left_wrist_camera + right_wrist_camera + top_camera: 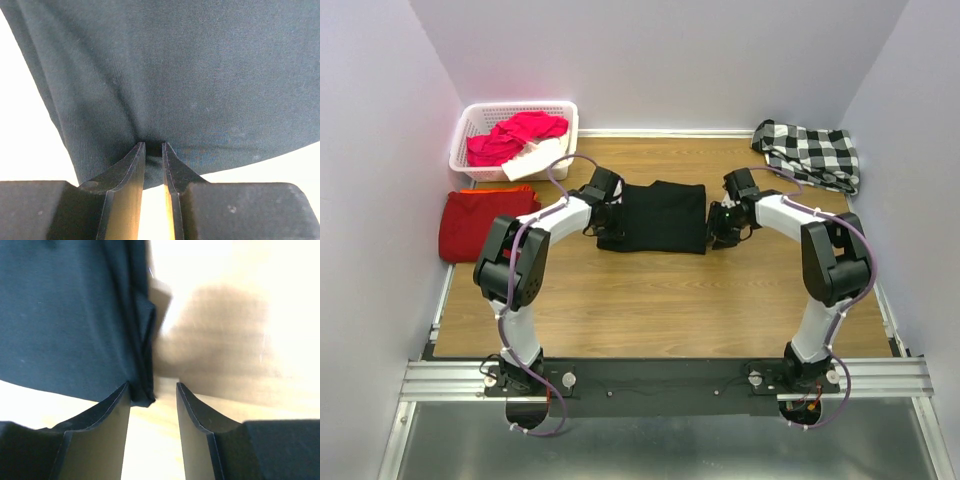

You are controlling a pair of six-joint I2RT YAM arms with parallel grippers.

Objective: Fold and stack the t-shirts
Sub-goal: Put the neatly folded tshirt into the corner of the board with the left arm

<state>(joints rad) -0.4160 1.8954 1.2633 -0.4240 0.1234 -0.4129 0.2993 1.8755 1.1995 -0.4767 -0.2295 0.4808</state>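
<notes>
Partly complete: black t-shirt (660,215) lies folded small at frame centre on the tabletop (650,300), left end effector (153,145) pinching its edge, right end effector (153,386) spread alongside; dark-red t-shirt (480,222), apparently folded, sits left, unstacked.

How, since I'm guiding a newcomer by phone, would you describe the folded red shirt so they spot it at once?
On the wooden table, find the white basket in the far left corner. Just on its near side, at the table's left edge, lies the red shirt. Unlike the crumpled pink clothes in the basket, it is dark red and folded flat.
</notes>
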